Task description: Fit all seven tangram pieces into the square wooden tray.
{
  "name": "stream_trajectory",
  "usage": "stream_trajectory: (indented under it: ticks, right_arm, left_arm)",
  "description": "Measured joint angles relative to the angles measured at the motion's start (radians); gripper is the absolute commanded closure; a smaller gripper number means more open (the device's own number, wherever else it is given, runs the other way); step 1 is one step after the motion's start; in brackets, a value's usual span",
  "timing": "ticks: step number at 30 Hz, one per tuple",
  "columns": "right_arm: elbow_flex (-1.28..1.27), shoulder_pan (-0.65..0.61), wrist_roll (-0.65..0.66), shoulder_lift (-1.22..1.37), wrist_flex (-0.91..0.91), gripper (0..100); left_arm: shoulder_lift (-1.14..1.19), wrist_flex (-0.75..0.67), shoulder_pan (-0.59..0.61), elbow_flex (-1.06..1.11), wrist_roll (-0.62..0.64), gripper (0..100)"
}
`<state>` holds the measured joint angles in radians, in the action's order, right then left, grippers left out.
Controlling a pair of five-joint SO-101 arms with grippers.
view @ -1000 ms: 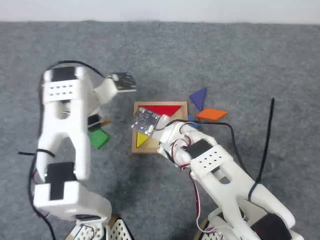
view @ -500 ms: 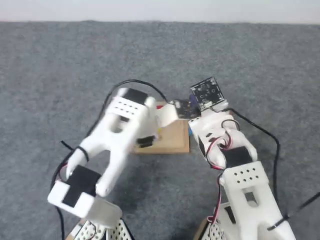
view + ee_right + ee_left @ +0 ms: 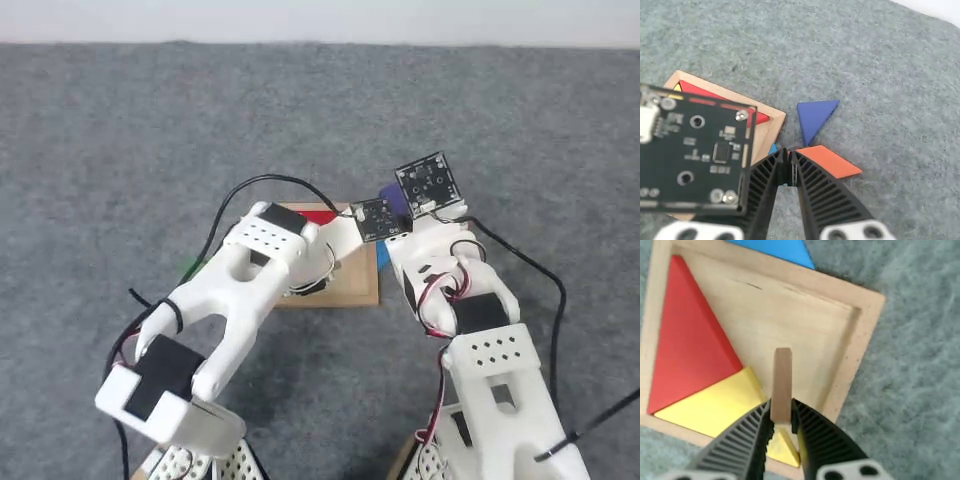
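Note:
The square wooden tray (image 3: 860, 340) holds a large red triangle (image 3: 687, 345) and a yellow triangle (image 3: 715, 407), partly under my fingers. My left gripper (image 3: 781, 415) hangs above the tray's bare floor, shut on a thin brown piece (image 3: 782, 380) held on edge. A blue triangle (image 3: 775, 249) lies just outside the rim. My right gripper (image 3: 787, 165) is shut beside the tray's corner (image 3: 775, 117), with nothing seen between its fingers. Just beyond it lie an orange parallelogram (image 3: 832, 160) and a purple triangle (image 3: 815, 117).
The left arm reaches over the tray (image 3: 355, 285) in the high view. The left arm's camera board (image 3: 695, 150) sits close to my right gripper. A green piece (image 3: 190, 268) peeks out on the grey carpet left of the left arm.
The left arm swung from the green piece's side to above the tray, carrying the brown piece. The right arm drew back from the tray to its right side.

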<state>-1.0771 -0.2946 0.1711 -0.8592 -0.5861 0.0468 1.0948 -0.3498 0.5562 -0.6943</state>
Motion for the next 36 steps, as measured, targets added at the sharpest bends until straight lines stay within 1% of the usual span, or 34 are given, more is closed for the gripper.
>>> stream_trajectory:
  ticks: [7,13,17,24,31,36]
  right_arm:
    - [0.0,0.0,0.0,0.0,0.0,99.1]
    - [-0.002,0.0,0.0,0.002,-0.002,99.1]
    - [-0.003,0.005,0.0,0.002,-0.002,99.1]
    - [-0.015,0.011,0.0,0.002,-0.002,99.1]
    - [-0.015,0.011,0.0,0.002,-0.002,99.1]
    - [-0.015,0.011,0.0,0.002,-0.002,99.1]
  left_arm:
    - [-0.003,-0.006,0.006,0.008,0.0,99]
    - [0.034,-0.005,0.009,-0.002,-0.043,99]
    - [0.08,0.061,0.003,-0.057,-0.049,99]
    - [0.121,0.08,-0.008,-0.089,-0.054,98]
    - [0.121,0.08,-0.006,-0.089,-0.055,86]
    - [0.121,0.08,0.008,-0.091,-0.064,85]
